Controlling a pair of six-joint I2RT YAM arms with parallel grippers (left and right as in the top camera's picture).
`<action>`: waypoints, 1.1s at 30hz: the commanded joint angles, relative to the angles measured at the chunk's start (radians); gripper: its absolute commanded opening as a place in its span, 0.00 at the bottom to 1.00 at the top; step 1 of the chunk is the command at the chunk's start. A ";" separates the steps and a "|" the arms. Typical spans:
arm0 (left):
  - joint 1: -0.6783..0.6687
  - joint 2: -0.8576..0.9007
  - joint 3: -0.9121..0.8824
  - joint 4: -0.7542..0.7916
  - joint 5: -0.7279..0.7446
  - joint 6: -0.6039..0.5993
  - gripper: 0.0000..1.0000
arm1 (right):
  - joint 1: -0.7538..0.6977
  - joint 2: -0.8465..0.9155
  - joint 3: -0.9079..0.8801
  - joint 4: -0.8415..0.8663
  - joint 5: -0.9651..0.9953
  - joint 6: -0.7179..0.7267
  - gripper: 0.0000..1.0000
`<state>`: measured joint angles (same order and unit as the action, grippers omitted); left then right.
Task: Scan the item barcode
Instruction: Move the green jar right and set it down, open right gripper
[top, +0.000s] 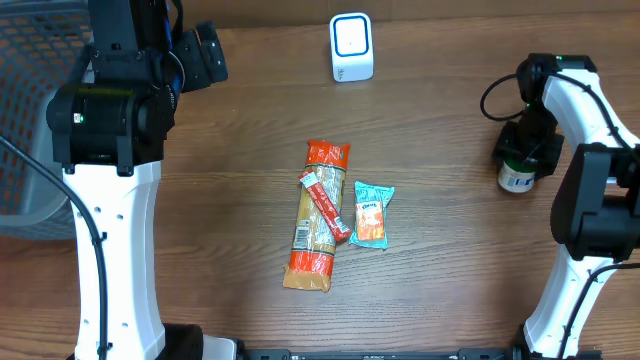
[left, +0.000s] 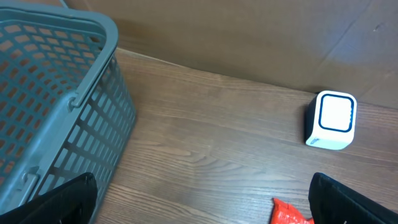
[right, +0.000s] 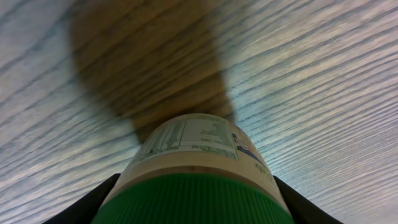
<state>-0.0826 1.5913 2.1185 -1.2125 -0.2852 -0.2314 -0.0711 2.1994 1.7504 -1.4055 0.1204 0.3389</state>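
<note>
Label print on the green-capped bottle (right: 193, 142) is unreadably small; right hand (right: 196, 208) grasps it, left hand (left: 208, 202) released.

A small white-labelled bottle with a green ribbed cap (top: 515, 181) stands upright at the far right. The white cube scanner with a blue-rimmed window (top: 351, 47) sits well apart, top centre.

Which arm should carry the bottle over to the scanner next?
Right. The right tool grips the bottle, so it can carry it straight over. The left tool is open and empty beside the basket, far from the bottle.
</note>
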 joint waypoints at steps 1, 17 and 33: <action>0.004 -0.003 0.010 0.001 -0.010 0.019 1.00 | 0.003 -0.011 -0.022 0.006 0.011 -0.007 0.50; 0.004 -0.003 0.010 0.001 -0.010 0.019 0.99 | 0.003 -0.053 0.115 -0.194 0.010 -0.006 1.00; 0.004 -0.003 0.010 0.001 -0.010 0.019 1.00 | 0.005 -0.445 0.117 -0.186 -0.227 -0.138 1.00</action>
<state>-0.0826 1.5913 2.1185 -1.2121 -0.2852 -0.2314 -0.0711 1.8091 1.8462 -1.5948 0.0479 0.2909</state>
